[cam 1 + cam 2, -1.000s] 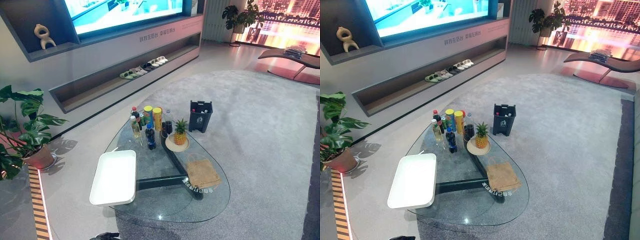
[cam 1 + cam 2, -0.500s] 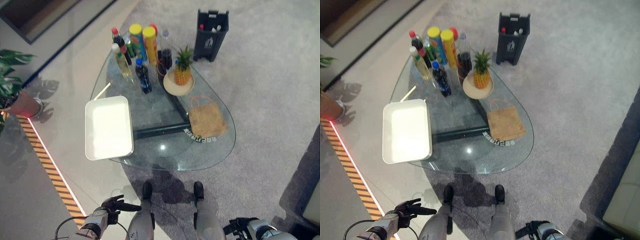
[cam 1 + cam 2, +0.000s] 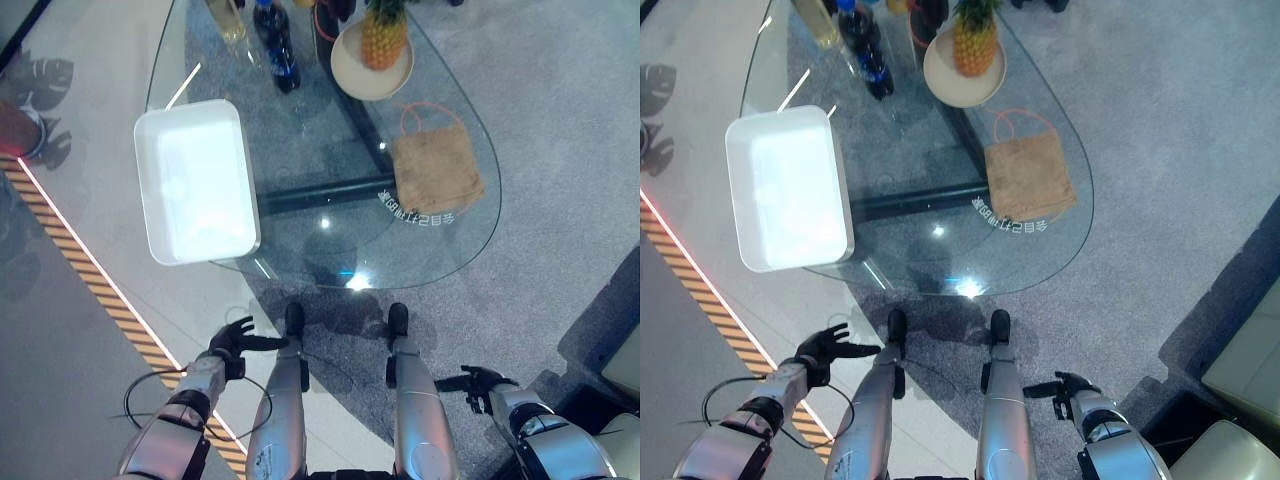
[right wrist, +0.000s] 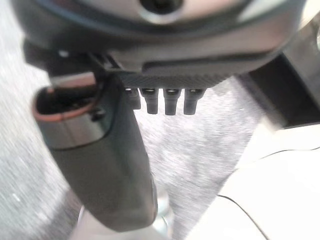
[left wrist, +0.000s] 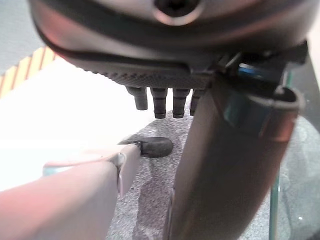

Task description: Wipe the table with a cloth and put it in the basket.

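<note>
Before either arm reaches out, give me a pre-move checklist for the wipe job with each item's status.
1. Cloth located: ok, the brown cloth lies flat on the glass table, on its right part.
2. Basket ready: ok, the white basket sits on the table's left edge, nothing seen in it.
3. Left hand free: ok, open, low beside the robot, holding nothing.
4. Right hand free: ok, open, holding nothing.
5. Obstacles: not ok, the pineapple plate and bottles crowd the far end.

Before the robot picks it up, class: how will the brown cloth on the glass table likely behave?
The brown cloth lies flat with soft, uneven edges, so it is probably floppy and light. On the smooth glass table it may slide when pushed.
</note>
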`<state>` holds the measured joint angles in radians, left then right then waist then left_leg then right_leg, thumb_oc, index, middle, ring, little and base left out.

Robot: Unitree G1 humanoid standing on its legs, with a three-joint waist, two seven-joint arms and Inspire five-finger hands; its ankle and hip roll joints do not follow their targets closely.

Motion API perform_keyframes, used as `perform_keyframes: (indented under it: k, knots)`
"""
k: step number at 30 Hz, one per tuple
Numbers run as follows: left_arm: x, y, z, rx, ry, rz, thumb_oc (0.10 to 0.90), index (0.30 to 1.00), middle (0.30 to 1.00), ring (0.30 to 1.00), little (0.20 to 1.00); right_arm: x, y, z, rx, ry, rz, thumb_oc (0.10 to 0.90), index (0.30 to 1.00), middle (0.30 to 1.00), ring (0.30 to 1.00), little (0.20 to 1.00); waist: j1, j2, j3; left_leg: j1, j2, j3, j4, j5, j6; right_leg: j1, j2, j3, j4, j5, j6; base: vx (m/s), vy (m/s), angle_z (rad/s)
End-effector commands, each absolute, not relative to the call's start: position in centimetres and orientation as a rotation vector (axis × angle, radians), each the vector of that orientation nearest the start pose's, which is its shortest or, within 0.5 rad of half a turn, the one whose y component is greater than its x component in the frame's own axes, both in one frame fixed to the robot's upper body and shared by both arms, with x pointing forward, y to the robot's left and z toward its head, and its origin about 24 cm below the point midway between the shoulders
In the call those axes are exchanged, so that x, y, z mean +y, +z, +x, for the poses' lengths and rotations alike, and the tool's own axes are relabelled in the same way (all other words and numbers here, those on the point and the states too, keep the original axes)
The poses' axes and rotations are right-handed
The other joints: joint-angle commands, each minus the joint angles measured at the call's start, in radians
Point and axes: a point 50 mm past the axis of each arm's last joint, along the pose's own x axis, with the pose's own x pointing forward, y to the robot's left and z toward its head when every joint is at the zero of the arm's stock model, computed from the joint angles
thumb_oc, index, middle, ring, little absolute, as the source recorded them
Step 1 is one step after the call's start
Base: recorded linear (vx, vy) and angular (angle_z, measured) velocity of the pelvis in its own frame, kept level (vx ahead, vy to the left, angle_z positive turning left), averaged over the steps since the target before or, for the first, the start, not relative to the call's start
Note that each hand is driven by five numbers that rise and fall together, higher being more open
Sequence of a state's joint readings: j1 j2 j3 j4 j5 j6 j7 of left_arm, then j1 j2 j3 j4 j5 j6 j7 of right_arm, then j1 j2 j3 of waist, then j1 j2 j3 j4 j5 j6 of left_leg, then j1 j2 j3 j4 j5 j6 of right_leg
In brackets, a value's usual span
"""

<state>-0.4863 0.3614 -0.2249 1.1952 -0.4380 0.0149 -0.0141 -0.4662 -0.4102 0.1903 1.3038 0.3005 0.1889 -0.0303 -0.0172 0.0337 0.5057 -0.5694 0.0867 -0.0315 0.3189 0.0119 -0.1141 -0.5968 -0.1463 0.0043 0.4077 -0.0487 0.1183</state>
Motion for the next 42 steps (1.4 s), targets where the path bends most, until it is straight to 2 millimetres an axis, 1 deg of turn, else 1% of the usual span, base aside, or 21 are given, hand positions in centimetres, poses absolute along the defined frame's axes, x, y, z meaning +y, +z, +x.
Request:
perform_keyframes:
  k: [1, 5, 7, 8, 10, 13, 17, 18, 22, 27, 28, 30, 31, 35, 36, 39, 40, 42]
  knots:
    - [27.3, -7.0, 25.7, 0.771, 0.228, 0.109, 0.8, 0.9, 0.9, 0.9, 0.9, -32.3, -6.1, 24.0, 0.879, -0.483, -0.19, 0.8, 0.9, 0.9, 0.9, 0.9, 0.011, -0.018, 0.014, -0.12, -0.111, 0.005, 0.122, -0.02, 0.089, -0.086, 0.105, -0.07, 0.08, -0.017, -0.085, -0.06, -0.125, 0.07]
    - [27.7, -6.3, 26.3, 0.747, 0.222, 0.128, 0.8, 0.9, 0.9, 0.9, 0.9, -33.3, -3.5, 26.0, 0.708, -0.572, -0.157, 0.8, 0.9, 0.9, 0.9, 0.9, 0.011, -0.023, 0.014, -0.174, -0.107, -0.003, 0.172, -0.044, 0.099, -0.144, 0.121, -0.061, 0.139, -0.034, -0.092, -0.05, -0.104, 0.07]
    - [27.9, -6.1, 26.4, 0.739, 0.225, 0.125, 0.8, 0.9, 0.9, 0.9, 0.9, -33.7, -2.5, 26.7, 0.654, -0.588, -0.161, 0.8, 0.9, 0.9, 0.9, 0.9, 0.011, -0.024, 0.014, -0.187, -0.105, -0.005, 0.179, -0.048, 0.101, -0.159, 0.122, -0.062, 0.148, -0.035, -0.094, -0.05, -0.073, 0.1]
    - [28.2, -5.9, 26.5, 0.729, 0.227, 0.125, 0.8, 0.9, 0.9, 0.9, 0.9, -34.3, -1.4, 27.3, 0.594, -0.61, -0.159, 0.8, 0.9, 0.9, 0.9, 0.9, 0.013, -0.026, 0.014, -0.198, -0.104, -0.005, 0.18, -0.048, 0.102, -0.171, 0.122, -0.065, 0.154, -0.036, -0.096, -0.06, -0.069, 0.09]
    - [28.4, -5.6, 26.7, 0.717, 0.234, 0.127, 0.8, 0.9, 0.9, 0.9, 0.9, -34.8, 0.0, 28.0, 0.534, -0.622, -0.164, 0.8, 0.9, 0.9, 0.9, 0.9, 0.016, -0.03, 0.014, -0.217, -0.102, -0.006, 0.193, -0.052, 0.101, -0.186, 0.121, -0.071, 0.164, -0.04, -0.099, -0.06, -0.068, 0.05]
    - [28.7, -5.3, 26.8, 0.707, 0.243, 0.129, 0.8, 0.9, 0.9, 0.9, 0.9, -35.1, 1.8, 29.2, 0.457, -0.619, -0.186, 0.8, 0.9, 0.9, 0.9, 0.9, 0.021, -0.033, 0.014, -0.256, -0.103, -0.011, 0.221, -0.058, 0.096, -0.216, 0.117, -0.075, 0.183, -0.042, -0.101, -0.04, -0.042, 0.05]
    - [29.1, -4.6, 27.4, 0.693, 0.25, 0.133, 0.8, 0.9, 0.9, 0.9, 0.9, -35.0, 2.8, 29.9, 0.407, -0.613, -0.196, 0.8, 0.9, 0.9, 0.9, 0.9, 0.024, -0.035, 0.014, -0.278, -0.104, -0.013, 0.228, -0.06, 0.094, -0.233, 0.116, -0.082, 0.184, -0.042, -0.103, -0.02, -0.046, 0.04]
    - [29.4, -4.4, 27.5, 0.686, 0.253, 0.133, 0.8, 0.9, 0.9, 0.9, 0.9, -35.1, 3.3, 30.2, 0.383, -0.616, -0.197, 0.8, 0.9, 0.9, 0.9, 0.9, 0.025, -0.035, 0.014, -0.285, -0.103, -0.013, 0.226, -0.06, 0.094, -0.239, 0.113, -0.085, 0.181, -0.041, -0.103, -0.03, -0.038, 0.01]
    - [29.5, -4.4, 27.5, 0.677, 0.259, 0.129, 0.8, 0.9, 0.9, 0.9, 0.9, -35.1, 3.9, 30.6, 0.351, -0.623, -0.197, 0.8, 0.9, 0.9, 0.9, 0.9, 0.022, -0.032, 0.014, -0.294, -0.106, -0.014, 0.221, -0.057, 0.091, -0.246, 0.113, -0.085, 0.166, -0.035, -0.104, 0.0, 0.0, 0.0]
    - [29.4, -4.3, 27.6, 0.647, 0.287, 0.015, 0.8, 0.9, 0.9, 0.9, 0.9, -35.5, 5.2, 31.0, 0.284, -0.667, -0.215, 0.8, 0.9, 0.9, 0.9, 0.9, 0.022, -0.021, 0.014, -0.309, -0.105, -0.013, 0.211, -0.052, 0.086, -0.262, 0.113, -0.082, 0.16, -0.037, -0.105, 0.0, 0.006, 0.01]
    - [29.4, -4.3, 27.6, 0.647, 0.287, 0.015, 0.8, 0.9, 0.9, 0.9, 0.9, -35.5, 5.2, 31.0, 0.284, -0.667, -0.215, 0.8, 0.9, 0.9, 0.9, 0.9, 0.022, -0.021, 0.014, -0.309, -0.105, -0.013, 0.211, -0.052, 0.086, -0.262, 0.113, -0.082, 0.16, -0.037, -0.105, 0.0, 0.0, 0.0]
    - [29.5, -4.4, 27.4, 0.637, 0.296, -0.039, 0.8, 0.9, 0.9, 0.9, 0.9, -36.0, 6.6, 31.2, 0.204, -0.71, -0.225, 0.8, 0.9, 0.9, 0.9, 0.9, 0.02, -0.02, 0.014, -0.314, -0.104, -0.013, 0.207, -0.051, 0.087, -0.266, 0.113, -0.079, 0.154, -0.033, -0.102, 0.0, 0.0, 0.0]
    - [29.5, -4.4, 27.4, 0.634, 0.296, -0.048, 0.8, 0.9, 0.9, 0.9, 0.9, -36.1, 7.3, 31.4, 0.177, -0.721, -0.232, 0.8, 0.9, 0.9, 0.9, 0.9, 0.02, -0.019, 0.014, -0.315, -0.104, -0.013, 0.205, -0.051, 0.086, -0.267, 0.113, -0.079, 0.151, -0.032, -0.101, 0.0, 0.0, 0.0]
    - [29.1, -5.0, 26.9, 0.63, 0.291, -0.093, 0.8, 0.9, 0.9, 0.9, 0.9, -36.8, 12.8, 32.8, -0.008, -0.797, -0.281, 0.8, 0.9, 0.9, 0.9, 0.9, 0.021, -0.019, 0.014, -0.32, -0.103, -0.014, 0.191, -0.045, 0.085, -0.271, 0.111, -0.08, 0.135, -0.022, -0.098, 0.0, 0.016, -0.01]
    - [29.0, -5.1, 26.8, 0.63, 0.289, -0.092, 0.8, 0.9, 0.9, 0.9, 0.9, -36.9, 13.8, 33.0, -0.037, -0.809, -0.294, 0.8, 0.9, 0.9, 0.9, 0.9, 0.021, -0.02, 0.014, -0.32, -0.103, -0.014, 0.187, -0.042, 0.084, -0.27, 0.111, -0.08, 0.129, -0.019, -0.097, 0.0, 0.0, 0.0]
    - [28.3, -5.7, 26.4, 0.631, 0.277, -0.102, 0.8, 0.9, 0.9, 0.9, 0.9, -37.1, 18.7, 33.7, -0.184, -0.873, -0.343, 0.8, 0.9, 0.9, 0.9, 0.9, 0.026, -0.019, 0.014, -0.319, -0.103, -0.014, 0.162, -0.032, 0.084, -0.269, 0.114, -0.081, 0.106, -0.009, -0.092, 0.01, 0.027, -0.01]
    - [28.2, -5.8, 26.3, 0.631, 0.275, -0.103, 0.8, 0.9, 0.9, 0.9, 0.9, -37.1, 19.6, 33.8, -0.208, -0.882, -0.345, 0.8, 0.9, 0.9, 0.9, 0.9, 0.027, -0.018, 0.014, -0.319, -0.104, -0.016, 0.156, -0.029, 0.083, -0.269, 0.115, -0.08, 0.102, -0.007, -0.092, 0.0, 0.04, -0.02]
    - [28.0, -6.0, 26.2, 0.632, 0.273, -0.103, 0.8, 0.9, 0.9, 0.9, 0.9, -36.9, 22.2, 34.0, -0.293, -0.914, -0.359, 0.8, 0.9, 0.9, 0.9, 0.9, 0.03, -0.017, 0.014, -0.318, -0.103, -0.017, 0.141, -0.023, 0.082, -0.267, 0.116, -0.081, 0.09, -0.004, -0.09, 0.0, 0.033, -0.02]
